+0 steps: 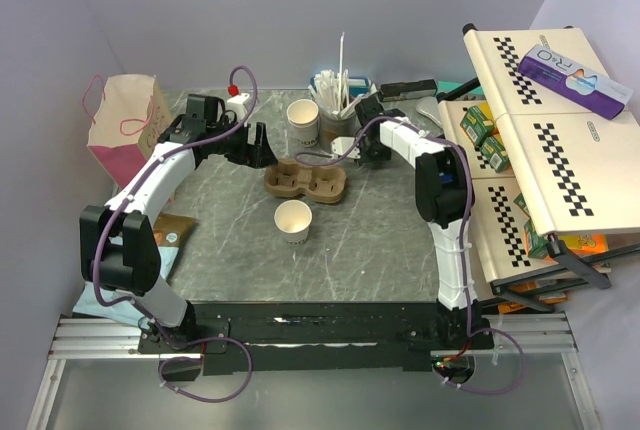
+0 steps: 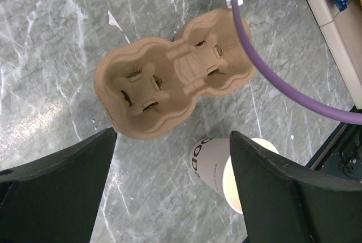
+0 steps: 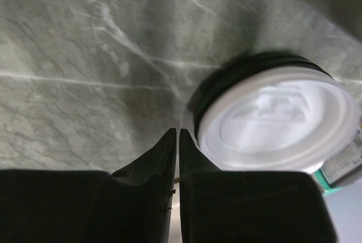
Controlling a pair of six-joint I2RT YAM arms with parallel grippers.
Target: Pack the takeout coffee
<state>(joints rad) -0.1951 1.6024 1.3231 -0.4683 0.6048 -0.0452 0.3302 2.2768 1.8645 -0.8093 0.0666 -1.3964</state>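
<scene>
An off-white paper cup (image 1: 293, 220) stands on the table in front of the brown two-cup tray (image 1: 307, 181); a second cup (image 1: 302, 122) stands behind it. In the left wrist view the tray (image 2: 169, 79) is empty and the near cup (image 2: 212, 161) lies partly behind my right finger. My left gripper (image 1: 258, 147) (image 2: 172, 135) is open and empty, just left of the tray. My right gripper (image 1: 375, 155) (image 3: 176, 131) is shut and empty, low over the table, with a round white lid (image 3: 277, 121) right beside its right finger.
A grey cup of straws and stirrers (image 1: 338, 115) stands behind the tray. A pink paper bag (image 1: 125, 125) stands at the far left. A checkered rack (image 1: 560, 140) with boxes fills the right side. A flat packet (image 1: 172, 240) lies near the left arm.
</scene>
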